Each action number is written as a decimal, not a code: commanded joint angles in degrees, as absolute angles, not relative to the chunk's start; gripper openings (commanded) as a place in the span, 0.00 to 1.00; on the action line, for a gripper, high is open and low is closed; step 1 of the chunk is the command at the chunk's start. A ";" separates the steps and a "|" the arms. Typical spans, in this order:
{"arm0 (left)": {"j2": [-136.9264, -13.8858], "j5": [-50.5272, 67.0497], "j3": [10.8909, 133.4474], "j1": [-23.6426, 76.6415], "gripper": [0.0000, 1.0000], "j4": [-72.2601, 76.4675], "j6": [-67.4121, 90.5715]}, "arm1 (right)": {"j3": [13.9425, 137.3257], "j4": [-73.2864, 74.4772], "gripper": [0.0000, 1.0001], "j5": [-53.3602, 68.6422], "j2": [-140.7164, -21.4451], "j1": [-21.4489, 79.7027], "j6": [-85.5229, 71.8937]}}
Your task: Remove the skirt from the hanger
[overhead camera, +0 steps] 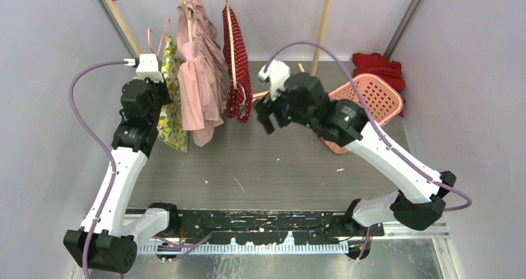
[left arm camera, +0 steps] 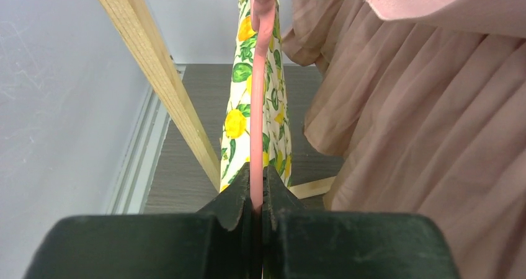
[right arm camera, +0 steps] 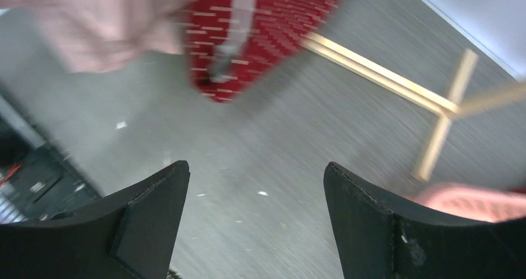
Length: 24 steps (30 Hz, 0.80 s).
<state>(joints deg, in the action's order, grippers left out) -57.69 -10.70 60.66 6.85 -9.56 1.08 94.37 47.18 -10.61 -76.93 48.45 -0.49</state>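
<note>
Skirt of lemon-print fabric, yellow and green on white point(overhead camera: 172, 105), hangs at the left end of the light wooden clothes rack point(overhead camera: 322, 25), on a thin pink plastic hanger point(overhead camera: 167, 26).

Top view: the left gripper point(overhead camera: 158, 74) is right at this hanger, and on that ground I judge this garment to be the one for removal. Holding the hanger would steady it while the cloth is drawn off. The right gripper point(overhead camera: 265, 116) moves quickly beside the red dotted garment point(overhead camera: 237, 74), touching nothing.

Count:
- three hung garments, the pale pink ruffled one point(overhead camera: 198, 80) in the middle
- one pink slatted basket point(overhead camera: 366, 99), upright on the grey table point(overhead camera: 279, 161) at right, probably meant to receive the skirt
- one loose red cloth point(overhead camera: 378, 65) behind the basket
- two arms

Left wrist view: the jaws are clamped together on the pink hanger's rod, which rises straight up from between them. The skirt hangs just behind the rod. The pink garment fills the right side and one rack post slants at left.

Right wrist view: blurred. The jaws stand well apart with only bare table between them. The red garment's lower edge lies ahead at upper left, apart from both fingers. The rack's crossed foot and a corner of the basket show at right.
</note>
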 commanded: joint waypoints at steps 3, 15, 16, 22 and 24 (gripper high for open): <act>-56.49 -10.92 63.84 8.47 0.00 -9.74 2.38 | 96.65 42.95 0.84 -9.16 -82.73 61.96 3.78; -52.46 -8.81 64.36 9.57 0.00 -17.18 7.82 | 106.79 36.89 0.85 -6.37 -101.04 73.26 5.59; -51.92 -8.57 63.63 9.74 0.00 -17.34 8.42 | 106.91 36.46 0.85 -6.49 -101.80 74.31 5.58; -49.50 -8.64 63.25 11.07 0.00 -20.31 9.11 | 108.07 33.30 0.84 -7.13 -105.84 77.22 4.22; -48.77 -8.61 63.68 11.51 0.00 -21.24 8.93 | 107.73 31.51 0.84 -7.12 -106.60 78.30 4.33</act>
